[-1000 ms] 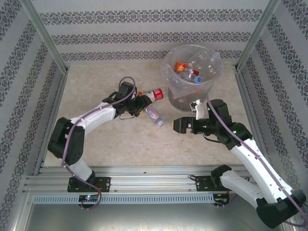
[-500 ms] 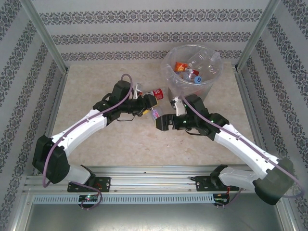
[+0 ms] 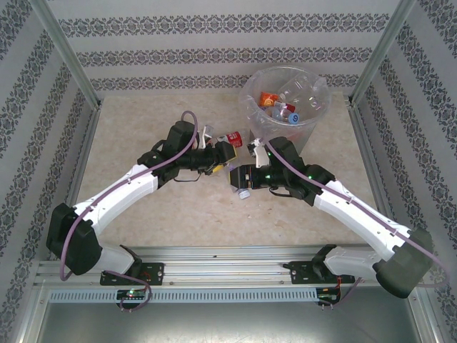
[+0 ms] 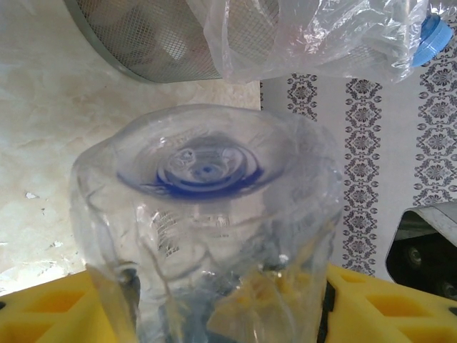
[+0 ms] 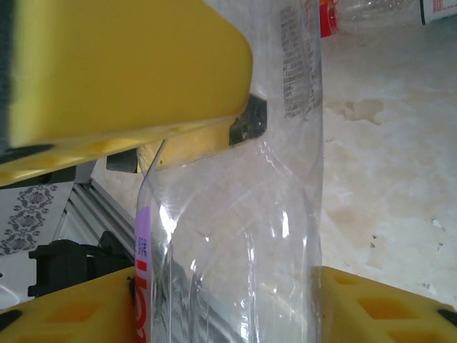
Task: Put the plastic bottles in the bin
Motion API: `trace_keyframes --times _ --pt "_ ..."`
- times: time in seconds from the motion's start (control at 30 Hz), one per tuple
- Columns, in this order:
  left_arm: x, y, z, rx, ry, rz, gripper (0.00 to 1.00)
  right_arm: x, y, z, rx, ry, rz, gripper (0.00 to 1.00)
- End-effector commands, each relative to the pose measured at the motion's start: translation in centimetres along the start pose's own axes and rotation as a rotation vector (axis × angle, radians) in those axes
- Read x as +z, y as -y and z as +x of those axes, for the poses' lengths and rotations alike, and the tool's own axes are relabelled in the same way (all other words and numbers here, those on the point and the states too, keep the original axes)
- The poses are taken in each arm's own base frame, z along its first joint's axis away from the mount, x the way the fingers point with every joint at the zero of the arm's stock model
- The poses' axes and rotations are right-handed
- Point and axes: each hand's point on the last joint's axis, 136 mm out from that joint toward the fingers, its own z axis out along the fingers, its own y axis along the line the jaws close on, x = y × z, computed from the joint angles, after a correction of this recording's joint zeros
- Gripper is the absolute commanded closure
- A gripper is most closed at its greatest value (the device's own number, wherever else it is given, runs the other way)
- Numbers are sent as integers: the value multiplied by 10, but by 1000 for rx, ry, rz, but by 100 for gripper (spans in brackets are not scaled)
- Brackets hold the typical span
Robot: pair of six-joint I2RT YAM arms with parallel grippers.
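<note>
A clear bottle with a purple and red label and a white cap lies between the two arms. My left gripper is opening around its base end, with its fingers letting go of the sides. My right gripper is shut on the body of what looks like the same bottle. The left gripper's yellow finger shows just beyond. A second bottle, red-labelled with a red cap, lies free on the table behind them. The bin stands at the back right and holds several bottles.
The bin's grey mesh wall and crinkly bag are close ahead of the left gripper. A blue cap shows inside the bag. Patterned walls with metal posts enclose the beige table. A metal rail runs along the near edge.
The right arm swung left from open table to the purple-labelled bottle and shut on it. The left gripper rose with the same bottle. The bottle's cap end shifted slightly nearer.
</note>
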Motion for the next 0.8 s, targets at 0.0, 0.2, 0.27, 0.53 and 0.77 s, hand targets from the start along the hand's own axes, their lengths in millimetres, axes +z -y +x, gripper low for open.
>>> trace_keyframes --times 0.0,0.2,0.27,0.53,0.77 --pt "-8 17 9 35 -15 49 22 -8 -7 -9 -20 41 6 46" --pt "-31 49 -4 140 78 116 0 -30 -7 -13 -29 80 43 49" --pt "-42 61 -7 197 110 137 0 -42 -6 -17 -34 104 65 49" --pt "-81 86 -2 438 190 172 0 -109 -2 -56 19 261 117 49" --pt "-90 81 10 511 168 149 0 -147 9 -108 101 365 160 49"
